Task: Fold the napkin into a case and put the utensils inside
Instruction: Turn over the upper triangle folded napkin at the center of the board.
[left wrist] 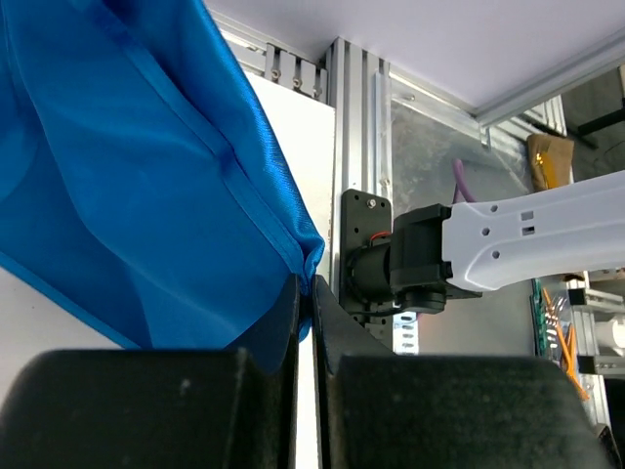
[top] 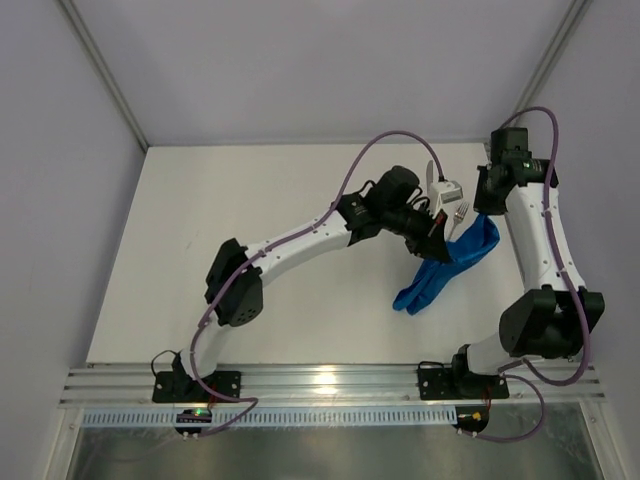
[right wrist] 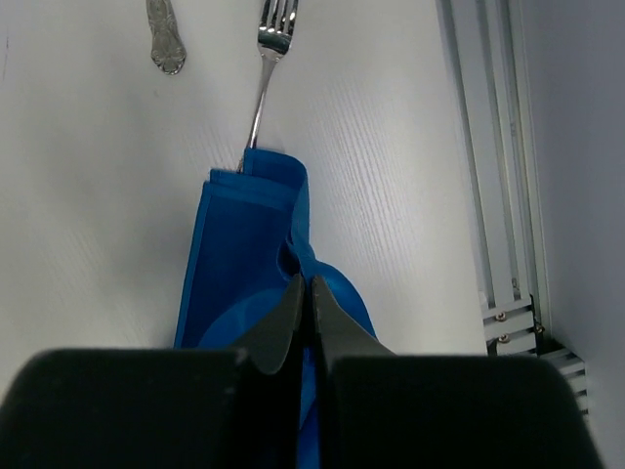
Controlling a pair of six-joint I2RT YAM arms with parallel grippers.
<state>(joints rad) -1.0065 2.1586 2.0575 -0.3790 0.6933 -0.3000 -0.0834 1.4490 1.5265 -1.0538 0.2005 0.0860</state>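
Top view first: the napkin (top: 445, 270) hangs bunched between the 2 arms over the right side of the table (top: 250, 200), with the fork (top: 461, 212) just beside it.

Left wrist view: the left end effector (left wrist: 308, 285) is pinched tight on a hemmed corner, and blue cloth sags away in loose folds.

Right wrist view: the right end effector (right wrist: 305, 288) is clamped on a fold. The fork's handle meets the cloth's far edge, and the knife (right wrist: 164, 44) lies apart.

The fabric looks thin, limp and glossy — light, likely to slip. Hems and corners are probably the safest grips. The utensils look stiff and lie flat — likely awkward to pinch.
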